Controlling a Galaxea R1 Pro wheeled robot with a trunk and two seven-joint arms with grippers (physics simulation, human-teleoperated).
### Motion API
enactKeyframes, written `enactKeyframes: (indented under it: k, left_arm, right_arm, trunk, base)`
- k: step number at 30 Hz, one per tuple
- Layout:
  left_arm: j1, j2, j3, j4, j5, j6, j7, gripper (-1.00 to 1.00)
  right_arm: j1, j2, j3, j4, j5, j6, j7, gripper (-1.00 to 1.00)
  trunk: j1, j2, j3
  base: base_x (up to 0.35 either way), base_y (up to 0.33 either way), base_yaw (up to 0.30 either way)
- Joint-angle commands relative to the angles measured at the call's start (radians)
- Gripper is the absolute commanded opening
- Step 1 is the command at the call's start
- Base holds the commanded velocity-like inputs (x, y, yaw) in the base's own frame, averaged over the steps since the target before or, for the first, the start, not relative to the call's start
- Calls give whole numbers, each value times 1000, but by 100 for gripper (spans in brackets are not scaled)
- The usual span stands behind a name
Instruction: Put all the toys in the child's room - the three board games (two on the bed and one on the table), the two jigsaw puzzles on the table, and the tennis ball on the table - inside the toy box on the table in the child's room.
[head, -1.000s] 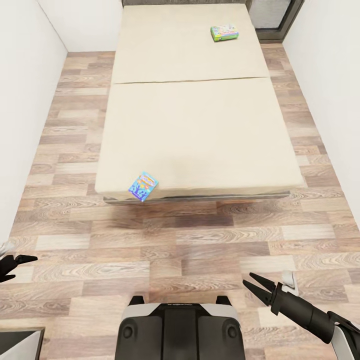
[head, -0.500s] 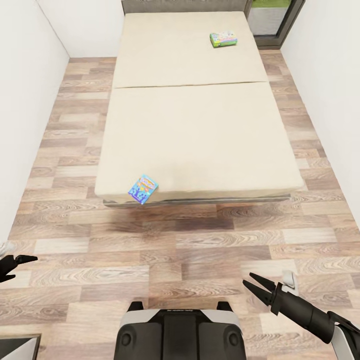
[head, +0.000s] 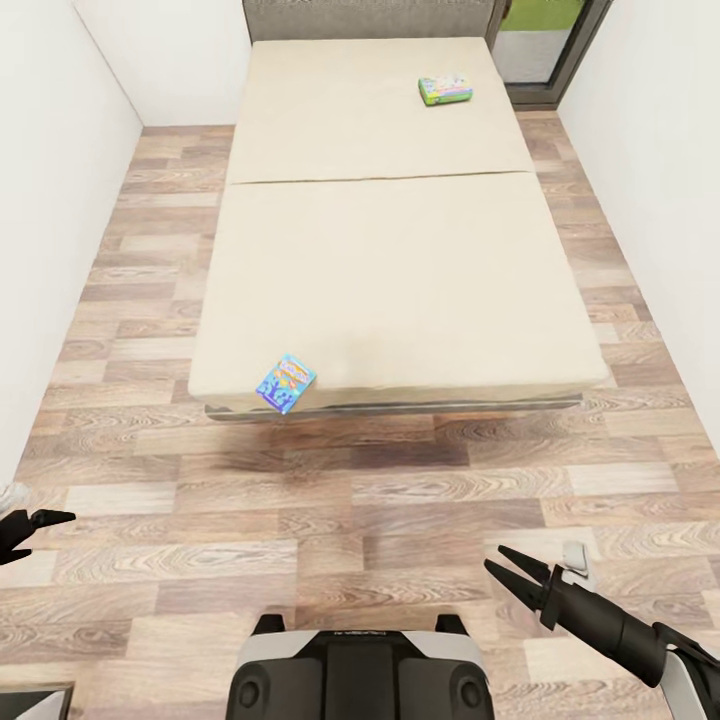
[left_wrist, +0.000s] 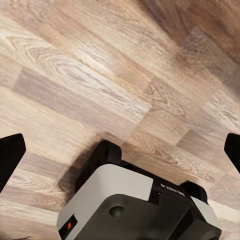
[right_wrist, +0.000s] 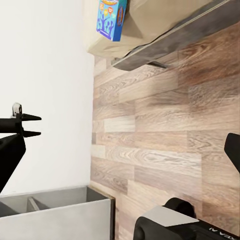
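Nearest in the head view is the robot's dark base (head: 357, 675), low at the middle of the wood plank floor (head: 400, 500). The right gripper (head: 507, 572) hangs beside it over bare planks, jaws released with the two fingers spread apart and nothing between them. The left gripper (head: 45, 519) pokes in close to the left white wall (head: 50, 250); its jaws look parted too, and they hold nothing.

A broad strip of floor lies open between the base and the foot of the bed (head: 400, 290). The mostly blue board game (head: 286, 383) sits on the beige mattress right at the foot edge, near the left corner, one corner reaching the lip above the grey frame. Floor lanes run along both sides of the bed to the walls.

Far off, near the grey headboard (head: 370, 20), the green-edged board game (head: 446, 90) lies close to the mattress's right edge, well apart from the blue one. A dark-framed window (head: 550, 50) stands beyond that corner.
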Motion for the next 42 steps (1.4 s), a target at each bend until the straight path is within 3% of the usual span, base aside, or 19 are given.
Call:
enactKeyframes:
  k: [1, 9, 30, 42]
  left_arm:
    - [-1, 0, 4, 0, -3, 5, -3, 100]
    - [-1, -1, 6, 0, -3, 7, -3, 100]
    - [-1, 0, 4, 0, -3, 6, -3, 100]
    - [-1, -5, 0, 0, -3, 6, -3, 100]
  right_arm:
    - [0, 3, 0, 0, -5, 8, -5, 100]
    - [0, 12, 0, 0, -7, 8, -40, 100]
    - [0, 16, 2, 0, -6, 8, -48, 100]
    - [0, 16, 41, 0, -4, 7, -69, 100]
  trunk:
    - [4, -8, -2]
    - [35, -64, -14]
    - [115, -211, -45]
    - [161, -295, -63]
  base:
    - [0, 0, 0]
    - [0, 0, 0]
    - [0, 0, 0]
    - [0, 0, 21]
